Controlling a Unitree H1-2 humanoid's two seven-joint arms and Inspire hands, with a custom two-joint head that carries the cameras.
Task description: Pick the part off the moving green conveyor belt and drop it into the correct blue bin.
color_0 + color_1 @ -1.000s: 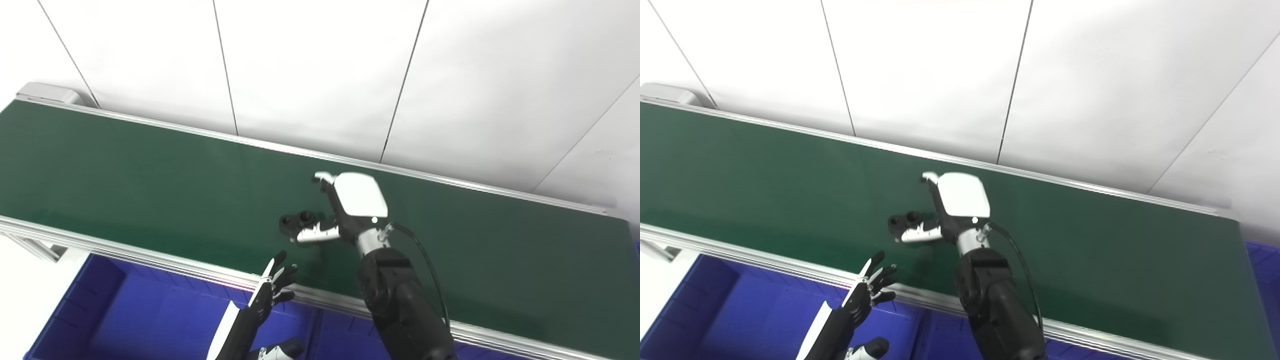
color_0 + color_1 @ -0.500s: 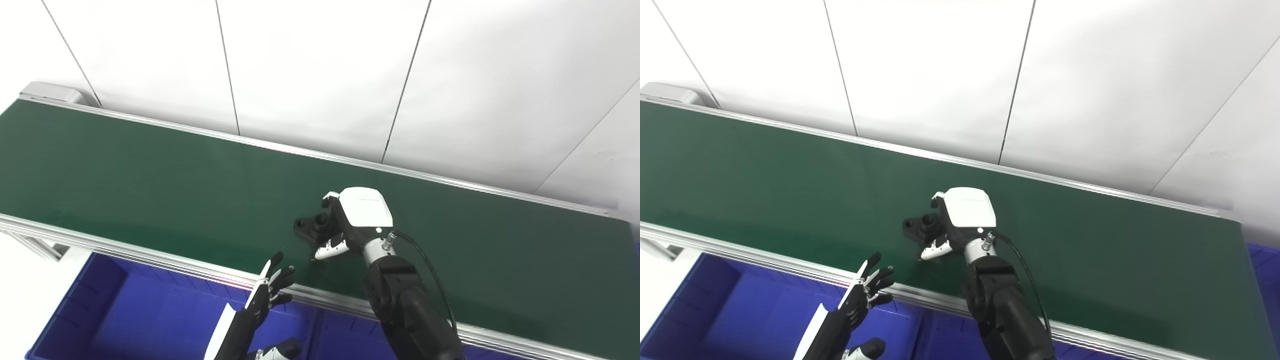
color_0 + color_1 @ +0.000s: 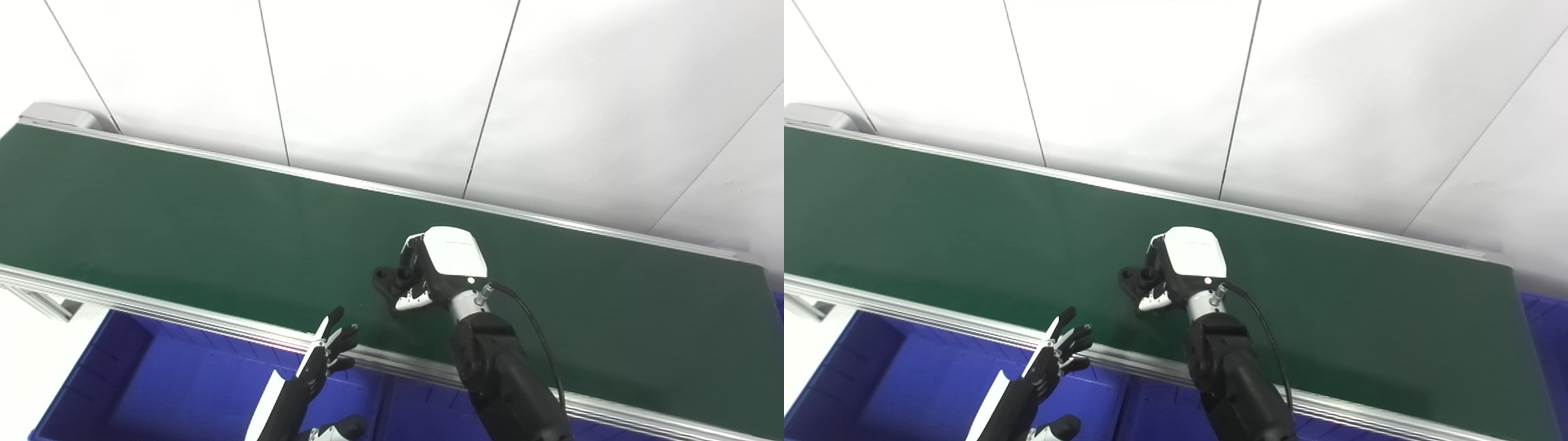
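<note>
At the far left, a grey metal end housing (image 3: pixel 52 114) caps the green conveyor belt (image 3: pixel 184 220), which runs diagonally across the scene from upper left to lower right, edged by aluminium rails (image 3: pixel 153 306) on both its near and far sides. White wall panels (image 3: pixel 380 86) with thin dark seams stand behind it.

Below the near rail at the left sits a blue bin (image 3: pixel 153 380), and a divider separates it from a second blue bin (image 3: pixel 1164 410) further right; another patch of blue shows at the far right edge, past the end of the belt.

The left hand (image 3: pixel 324 358) hangs over the first blue bin, just in front of the near rail. Its dark fingers (image 3: pixel 335 315) are spread apart and point up toward the belt, and it has hold of nothing. A white panel runs along its forearm, and its thumb shows at the bottom edge.

To the right of that, near the middle of the belt, lies the black part (image 3: pixel 387 280), a small flat bracket with a raised round boss. It rests on the belt surface. The right hand (image 3: pixel 432 269), white-backed with dark fingers tipped in white, is curled down over the right end of the part, fingers wrapped around the boss and thumb tucked in below. The grip looks closed on the part. A black cable (image 3: pixel 533 331) loops from the wrist along the dark forearm.
</note>
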